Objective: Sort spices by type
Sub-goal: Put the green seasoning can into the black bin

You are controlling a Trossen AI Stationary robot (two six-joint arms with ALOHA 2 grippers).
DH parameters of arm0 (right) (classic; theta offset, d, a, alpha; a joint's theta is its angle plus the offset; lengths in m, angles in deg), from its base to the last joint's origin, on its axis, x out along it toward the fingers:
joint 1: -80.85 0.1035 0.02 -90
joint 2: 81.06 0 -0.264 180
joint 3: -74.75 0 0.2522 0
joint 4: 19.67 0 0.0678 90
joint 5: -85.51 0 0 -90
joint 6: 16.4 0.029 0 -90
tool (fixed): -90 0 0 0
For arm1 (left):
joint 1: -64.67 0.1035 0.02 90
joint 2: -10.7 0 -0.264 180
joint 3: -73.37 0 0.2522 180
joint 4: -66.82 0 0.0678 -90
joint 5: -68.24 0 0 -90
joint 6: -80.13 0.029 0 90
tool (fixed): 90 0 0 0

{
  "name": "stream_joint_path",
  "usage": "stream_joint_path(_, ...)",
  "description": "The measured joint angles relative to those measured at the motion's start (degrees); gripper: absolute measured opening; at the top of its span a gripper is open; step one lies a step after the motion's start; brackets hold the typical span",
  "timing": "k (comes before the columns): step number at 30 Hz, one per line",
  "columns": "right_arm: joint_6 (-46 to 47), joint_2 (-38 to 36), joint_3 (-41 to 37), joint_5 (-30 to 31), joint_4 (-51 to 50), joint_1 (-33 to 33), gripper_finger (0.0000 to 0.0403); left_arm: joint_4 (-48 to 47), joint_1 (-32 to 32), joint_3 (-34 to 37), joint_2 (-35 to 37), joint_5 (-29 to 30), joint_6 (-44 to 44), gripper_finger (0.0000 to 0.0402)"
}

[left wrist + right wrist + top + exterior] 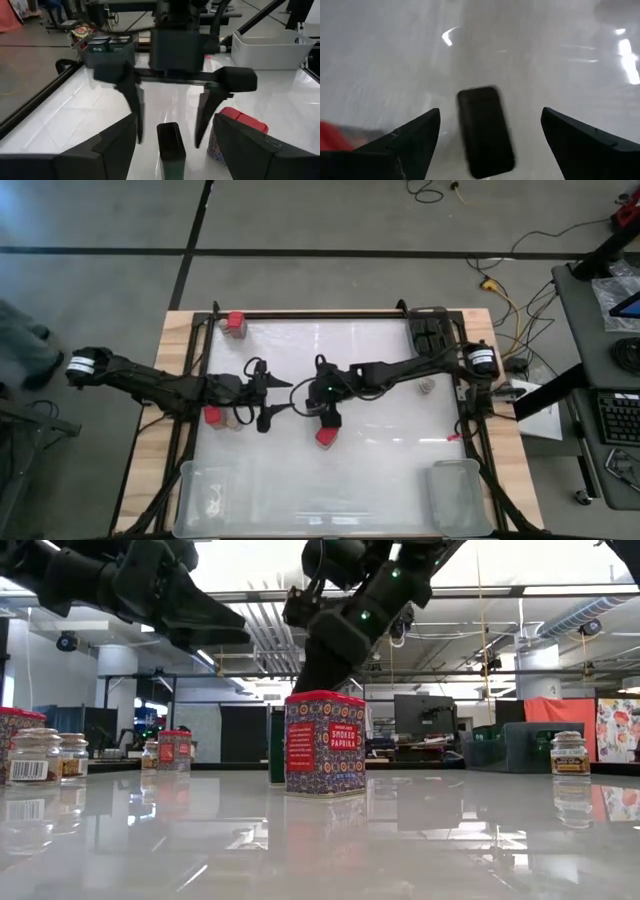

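Observation:
A black spice jar [171,147] stands upright on its base on the white table, also seen in the right wrist view [485,131]. My right gripper [490,112] hangs open over it, slanting down, one finger on either side and clear of it. My left gripper [278,402] is open too, level, pointing at the same jar from the table's left. A red-topped paprika jar [325,743] stands just nearer the table's front edge [327,437]. Another red-topped jar [212,415] stands by the left arm, and one more [236,323] at the far left corner.
Clear bins stand at the near left [200,480] and near right [455,495]. A dark holder [430,330] sits at the far right. A round jar [427,386] stands under the right arm. Glass jars [35,755] stand at the left, a tan-lidded jar [568,753] at the right.

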Motion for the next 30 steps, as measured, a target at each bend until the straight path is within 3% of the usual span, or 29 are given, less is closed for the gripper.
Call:
stream_joint_path(3,-0.06,0.57,-0.09,-2.43,0.01,-0.25,0.0318,-0.64,0.00,-0.11,-0.04,0.00,0.34,0.0247)
stream_joint_path(23,1.53,1.39,-0.49,-2.40,0.56,-0.84,0.0216,-0.75,0.09,-0.13,-0.04,1.07,1.87,0.0247)
stream_joint_path(30,1.78,1.50,-0.51,-2.40,0.49,-0.95,0.0186,-0.90,0.09,-0.13,-0.04,6.27,1.83,0.0247)
